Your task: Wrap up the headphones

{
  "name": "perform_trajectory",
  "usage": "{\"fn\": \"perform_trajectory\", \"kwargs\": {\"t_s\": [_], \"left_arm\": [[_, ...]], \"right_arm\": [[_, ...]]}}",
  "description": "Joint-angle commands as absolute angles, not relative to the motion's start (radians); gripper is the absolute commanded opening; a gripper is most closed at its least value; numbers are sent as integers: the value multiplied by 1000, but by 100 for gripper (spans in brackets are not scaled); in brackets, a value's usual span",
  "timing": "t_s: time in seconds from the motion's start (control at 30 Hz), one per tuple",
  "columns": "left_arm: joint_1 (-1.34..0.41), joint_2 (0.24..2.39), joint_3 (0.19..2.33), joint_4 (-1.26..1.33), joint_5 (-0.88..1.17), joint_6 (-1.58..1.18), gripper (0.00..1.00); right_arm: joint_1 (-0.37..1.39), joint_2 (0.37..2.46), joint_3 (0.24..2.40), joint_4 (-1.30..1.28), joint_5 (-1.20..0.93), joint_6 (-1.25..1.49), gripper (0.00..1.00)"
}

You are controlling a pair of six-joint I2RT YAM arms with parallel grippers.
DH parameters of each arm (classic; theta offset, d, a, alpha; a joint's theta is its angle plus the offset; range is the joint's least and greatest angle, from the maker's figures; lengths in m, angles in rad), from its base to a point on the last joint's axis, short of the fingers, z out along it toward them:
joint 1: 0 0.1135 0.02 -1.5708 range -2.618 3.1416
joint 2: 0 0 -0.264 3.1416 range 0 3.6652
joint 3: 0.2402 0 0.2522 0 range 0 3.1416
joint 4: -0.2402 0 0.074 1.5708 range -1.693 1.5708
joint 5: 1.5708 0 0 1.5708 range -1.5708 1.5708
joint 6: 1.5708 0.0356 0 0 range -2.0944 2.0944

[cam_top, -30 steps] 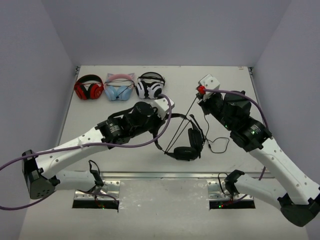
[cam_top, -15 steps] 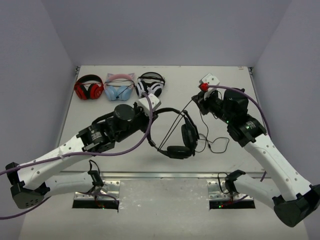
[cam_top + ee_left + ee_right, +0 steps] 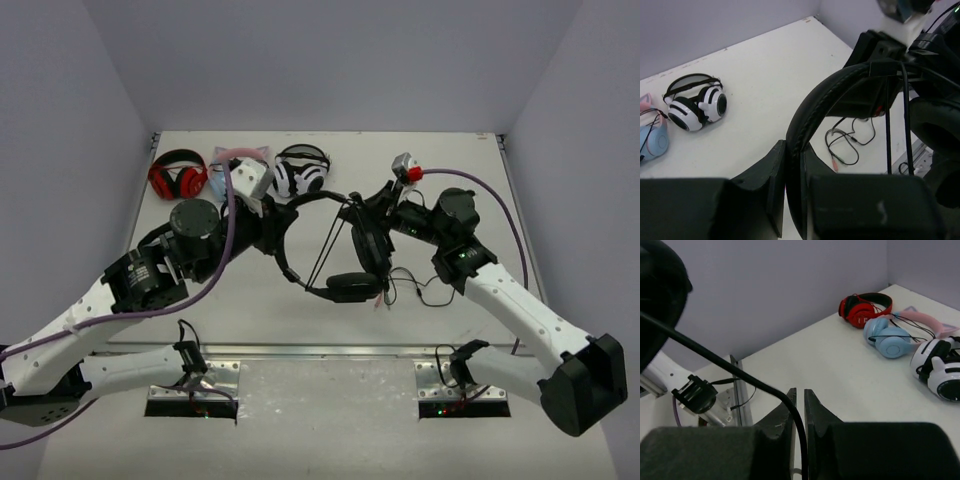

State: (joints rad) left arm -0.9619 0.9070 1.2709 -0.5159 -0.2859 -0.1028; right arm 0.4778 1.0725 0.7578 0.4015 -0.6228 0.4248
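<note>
Position: the headphones [image 3: 345, 285] sit over the centre of the table [image 3: 450, 160], between the two arms; in the overhead view the headband [image 3: 810, 115] arcs toward 12 o'clock and the two padded ear cups lie toward 4 o'clock, one nearer the arm bases than the other; whether the nearer cup touches the table cannot be told. Grip, left side: the left gripper [image 3: 792, 150] is clamped on the headband, which passes edge-on between its fingers at the 9 o'clock end of the arc. Grip, right side: the right gripper [image 3: 799, 392] is pinched together on the thin black cable [image 3: 715, 360] at the 3 o'clock end of the headband; taut strands of it cross the opening of the headband; the slack lies in loose loops on the table at 4 o'clock from the ear cups. Surroundings: red-and-black headphones [image 3: 178, 176], blue-and-pink headphones [image 3: 887, 337] and black-and-white headphones [image 3: 300, 172] lie in a row at 11 o'clock on the table, well apart from both grippers.
</note>
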Motion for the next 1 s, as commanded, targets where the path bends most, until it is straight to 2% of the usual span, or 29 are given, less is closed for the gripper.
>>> {"fn": "perform_trajectory", "kwargs": {"t_s": [0.0, 0.1, 0.2, 0.33, 0.4, 0.47, 0.6, 0.73, 0.8, 0.9, 0.93, 0.97], "left_arm": [[-977, 906, 1467, -353, -258, -256, 0], [-977, 959, 1535, -391, -242, -288, 0], [-977, 989, 1571, -399, -247, -305, 0], [-977, 989, 1574, -406, -328, -321, 0], [-977, 991, 1594, -429, -448, -348, 0], [-977, 1005, 1650, -469, -573, -362, 0], [-977, 1072, 1776, -544, -670, -370, 0], [-977, 1134, 1882, -584, -658, -374, 0], [-977, 1146, 1882, -586, -652, -376, 0], [-977, 1141, 1846, -592, -632, -387, 0], [-977, 1137, 1827, -592, -623, -399, 0], [-977, 1123, 1810, -592, -621, -405, 0]], "right_arm": [[475, 1155, 691, 647, -690, 685, 12], [515, 1229, 667, 874, -693, 793, 22], [578, 1321, 730, 943, -667, 796, 23], [633, 1448, 778, 1009, -652, 814, 14], [638, 1499, 743, 1055, -650, 830, 7], [638, 1523, 701, 1121, -638, 844, 4], [641, 1603, 626, 1235, -644, 870, 5], [655, 1663, 661, 1269, -650, 884, 17], [661, 1693, 683, 1264, -649, 881, 20], [678, 1729, 725, 1266, -620, 870, 37], [678, 1750, 738, 1264, -611, 867, 47], [678, 1758, 753, 1262, -580, 862, 51]]}}
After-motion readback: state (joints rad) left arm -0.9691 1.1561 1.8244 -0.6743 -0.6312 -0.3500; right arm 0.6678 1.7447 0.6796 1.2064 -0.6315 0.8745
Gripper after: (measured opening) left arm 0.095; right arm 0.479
